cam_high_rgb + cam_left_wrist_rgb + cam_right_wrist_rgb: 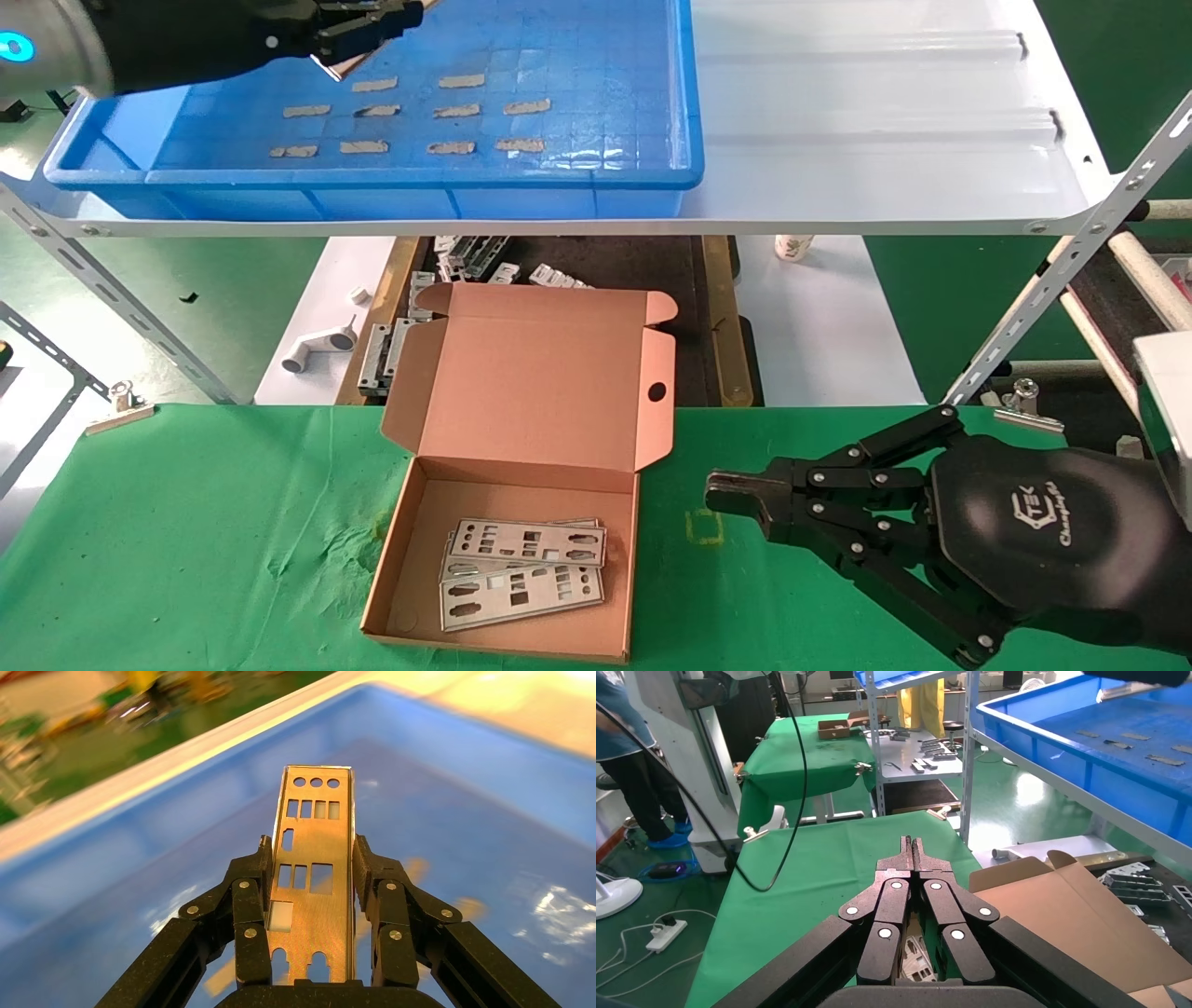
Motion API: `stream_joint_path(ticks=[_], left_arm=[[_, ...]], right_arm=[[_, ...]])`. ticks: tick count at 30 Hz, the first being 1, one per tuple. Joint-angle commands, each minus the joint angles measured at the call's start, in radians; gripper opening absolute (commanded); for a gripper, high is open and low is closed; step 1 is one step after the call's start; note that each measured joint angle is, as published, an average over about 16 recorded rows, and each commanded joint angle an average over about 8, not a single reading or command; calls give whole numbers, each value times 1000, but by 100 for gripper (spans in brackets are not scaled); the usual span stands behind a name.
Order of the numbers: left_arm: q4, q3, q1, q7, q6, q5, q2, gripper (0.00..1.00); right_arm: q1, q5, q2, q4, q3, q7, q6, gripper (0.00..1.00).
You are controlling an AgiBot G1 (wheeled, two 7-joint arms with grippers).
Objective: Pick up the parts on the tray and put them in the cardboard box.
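Observation:
My left gripper [358, 42] hovers over the far left part of the blue tray [419, 175], shut on one silver part [314, 874]. The plate stands lengthwise between the two fingers [251, 903] and reaches past their tips, with the tray floor [457, 825] below it. The open cardboard box [417, 550] sits on the green table with its lid [540, 382] leaning back. A few parts [521, 570] lie stacked flat inside it. My right gripper [736, 494] is held shut and empty above the green cloth to the right of the box; it also shows as the right gripper [911, 843].
Several tan tape strips [456, 110] dot the tray floor. The tray stands on a white shelf [885, 140] carried by slanted metal struts [1052, 280]. Grey brackets [382, 349] lie on a lower surface behind the box. Metal clips [1029, 410] hold the green cloth [186, 522].

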Motion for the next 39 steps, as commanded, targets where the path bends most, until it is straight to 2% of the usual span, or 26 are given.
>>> stream_joint_path(ticks=[1,7,12,17,22,25,31,36,39], left_arm=[[-19,0,-9,29,83,-2,-27,0],[-78,3,-13,141,369,-18,-100,0],[-169,36,33,215,468,-36,-135,0],[-347,122,149,231,475,-96,-171,0],[-536,249,277,221,472,-176,-215,0],[-596,327,327,217,463,-200,-227,0],[-582,426,387,244,406,-167,-192,0],[-537,452,438,284,306,-119,-142,0],[-516,456,463,306,254,-103,-118,6]], right_arm=[[0,0,0,0,0,0,0,0],[0,0,0,0,0,0,0,0],[0,0,0,0,0,0,0,0],[0,0,0,0,0,0,0,0],[0,0,0,0,0,0,0,0],[0,0,0,0,0,0,0,0],[0,0,0,0,0,0,0,0],[0,0,0,0,0,0,0,0],[0,0,0,0,0,0,0,0]])
